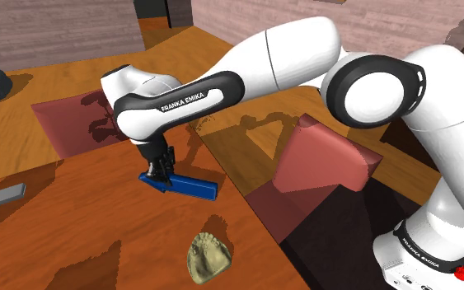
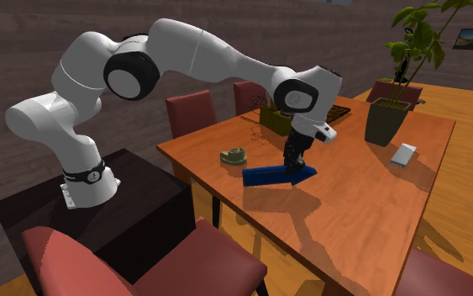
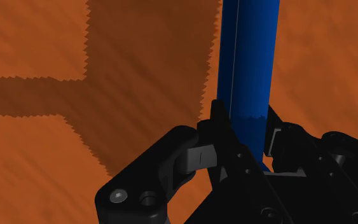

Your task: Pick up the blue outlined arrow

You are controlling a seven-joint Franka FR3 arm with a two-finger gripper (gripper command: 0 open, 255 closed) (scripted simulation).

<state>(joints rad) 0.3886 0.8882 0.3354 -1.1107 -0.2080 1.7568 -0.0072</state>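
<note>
The blue arrow [image 1: 190, 186] is a flat, dark blue piece lying low over the orange wooden table [image 1: 73, 239]. My black gripper [image 1: 160, 171] comes down on its end nearest the shoulder view's left and is shut on it. In the second exterior view the blue arrow [image 2: 264, 176] stretches left from the gripper [image 2: 294, 171]. In the wrist view the blue arrow [image 3: 247, 63] runs straight away from the gripper [image 3: 244, 149], clasped between both fingers. I cannot tell whether its far end touches the table [image 2: 360, 193].
A tan lumpy object [image 1: 208, 256] lies near the table's edge, close to the arrow. Red chairs [image 1: 321, 165] stand around the table. A potted plant [image 2: 398, 84], a small white flat item [image 2: 403, 155] and a dark keyboard [image 2: 339, 111] occupy the far side.
</note>
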